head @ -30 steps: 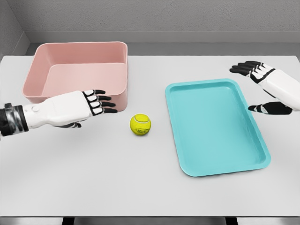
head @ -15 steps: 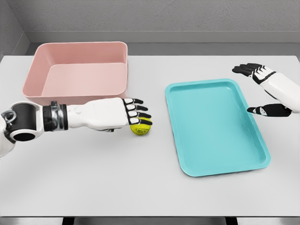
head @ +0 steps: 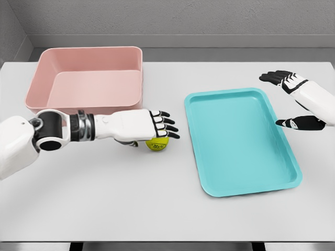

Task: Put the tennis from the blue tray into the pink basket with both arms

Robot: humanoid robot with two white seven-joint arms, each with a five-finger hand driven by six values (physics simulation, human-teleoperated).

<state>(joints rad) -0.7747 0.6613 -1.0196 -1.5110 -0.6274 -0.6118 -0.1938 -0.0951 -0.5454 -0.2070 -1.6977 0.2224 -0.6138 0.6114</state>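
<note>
Now the yellow-green tennis ball (head: 157, 144) sits on the white table (head: 131, 198) between pink basket (head: 89, 78) and blue tray (head: 238, 138), the left hand (head: 149, 125) lying flat over it with fingers spread, while the right hand (head: 301, 102) hovers open beyond the tray's far edge.

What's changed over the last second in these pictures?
The left robot hand reached rightward from beside the pink basket and now lies over the tennis ball, fingers extended, no grip visible. The ball, the blue tray and the right robot hand, open beside the tray, stayed in place.
</note>
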